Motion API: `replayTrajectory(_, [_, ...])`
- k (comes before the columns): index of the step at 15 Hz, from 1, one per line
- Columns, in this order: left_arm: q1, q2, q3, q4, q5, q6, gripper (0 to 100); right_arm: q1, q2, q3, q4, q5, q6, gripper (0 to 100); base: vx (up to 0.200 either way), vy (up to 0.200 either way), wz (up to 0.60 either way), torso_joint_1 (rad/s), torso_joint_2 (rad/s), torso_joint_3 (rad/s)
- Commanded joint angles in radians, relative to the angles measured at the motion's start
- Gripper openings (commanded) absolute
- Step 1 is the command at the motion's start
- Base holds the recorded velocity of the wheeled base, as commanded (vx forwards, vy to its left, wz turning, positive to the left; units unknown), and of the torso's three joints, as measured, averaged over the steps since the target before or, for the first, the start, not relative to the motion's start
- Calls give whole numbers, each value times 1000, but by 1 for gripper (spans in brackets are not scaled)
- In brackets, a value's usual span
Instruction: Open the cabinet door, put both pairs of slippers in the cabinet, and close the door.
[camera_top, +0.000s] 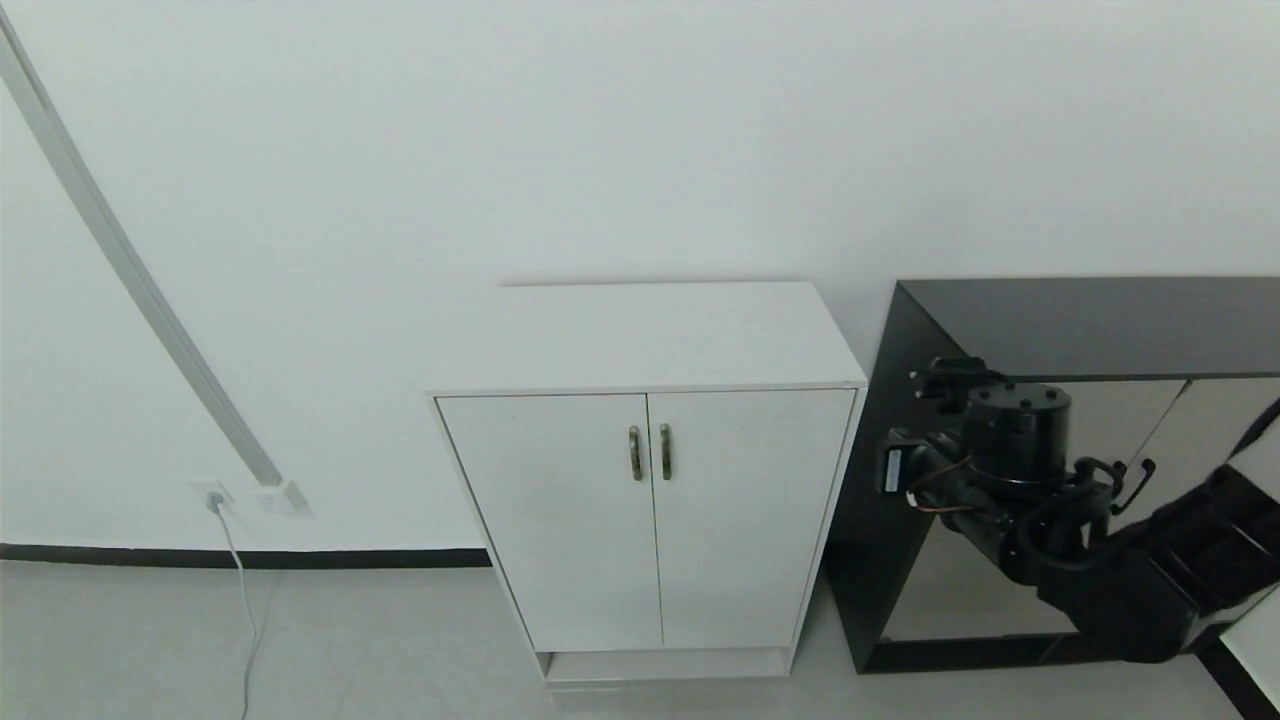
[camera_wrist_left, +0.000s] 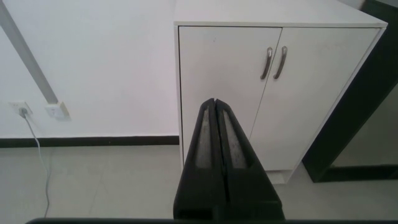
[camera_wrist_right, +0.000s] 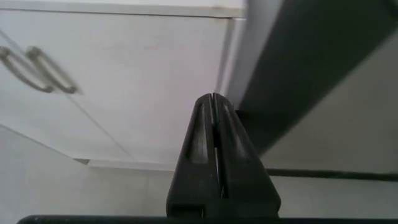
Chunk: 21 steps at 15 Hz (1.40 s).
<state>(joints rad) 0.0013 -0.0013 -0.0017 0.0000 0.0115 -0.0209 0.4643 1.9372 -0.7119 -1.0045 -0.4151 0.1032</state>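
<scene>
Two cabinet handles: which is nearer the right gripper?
The right door's handle. The right gripper hangs shut off the cabinet's right side, so the left door's handle is the farther one.

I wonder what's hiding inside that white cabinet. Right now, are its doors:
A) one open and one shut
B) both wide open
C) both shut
C: both doors of the white cabinet lie flush with its front, and the two handles stand side by side at the middle seam.
</scene>
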Motion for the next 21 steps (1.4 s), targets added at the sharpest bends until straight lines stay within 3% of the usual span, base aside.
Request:
replayTrajectory(1, [0,1,0,0,1,-1,0,-62,-118,154,-59,1,-2,0,0,0,0,0,0,0])
replayTrajectory(11, [0,1,0,0,1,-1,0,-180,-512,509,-83,12,-31,0,0,0,0,0,0,0])
replayTrajectory(14, [0,1,0,0,1,-1,0,-180,-649,609,-62,39,-51,0,0,0,0,0,0,0])
replayTrajectory(17, [0,1,0,0,1,-1,0,-180,-782,640,38,47,-57,0,0,0,0,0,0,0])
replayTrajectory(21, [0,1,0,0,1,-1,0,-180,-992,632,287,93,-57,0,0,0,0,0,0,0])
